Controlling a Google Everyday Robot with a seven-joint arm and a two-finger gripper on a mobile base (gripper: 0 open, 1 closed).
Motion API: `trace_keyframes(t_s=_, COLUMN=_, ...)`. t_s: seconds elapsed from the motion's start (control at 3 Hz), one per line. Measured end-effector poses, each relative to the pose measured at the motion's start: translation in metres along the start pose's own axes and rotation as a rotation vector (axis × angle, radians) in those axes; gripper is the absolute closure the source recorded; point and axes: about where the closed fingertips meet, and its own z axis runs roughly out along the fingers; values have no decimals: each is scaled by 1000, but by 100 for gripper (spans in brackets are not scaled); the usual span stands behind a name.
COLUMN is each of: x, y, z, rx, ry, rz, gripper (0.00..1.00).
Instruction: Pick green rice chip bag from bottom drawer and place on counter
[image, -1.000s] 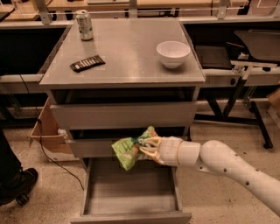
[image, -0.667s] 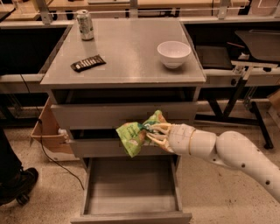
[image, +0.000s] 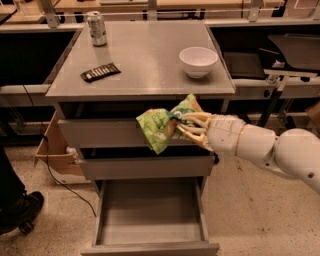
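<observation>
The grey counter (image: 145, 60) carries a can (image: 96, 29) at its far left corner, a dark wrapper (image: 100, 72) by the left edge and a white bowl (image: 198, 61) by the right. Just below the front edge, the gripper (image: 182, 125) pinches the green rice chip bag (image: 159, 127), crumpled and pale. Lift above that edge first, then release mid-counter.

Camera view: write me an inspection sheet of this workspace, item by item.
Surface: counter, grey; the bag is not on it.
Job's things: green rice chip bag held in the air in front of the top drawer; bottom drawer pulled open, nothing seen inside.
Clutter: can, dark bar wrapper and white bowl on the counter.
Grippers: gripper at the bag's right side, jaws closed on it.
Cables: black cable on the floor at left.
Surroundings: cardboard box, shoe, workbench behind.
</observation>
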Motion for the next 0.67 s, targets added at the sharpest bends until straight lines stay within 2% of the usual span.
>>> trace_keyframes(t_s=0.33, x=-37, y=-15, z=-10, rx=18, ry=-61, rz=-52, gripper=100)
trace_keyframes(t_s=0.67, x=-72, y=-24, z=-8, rx=14, ry=-142, rz=-79, gripper=100)
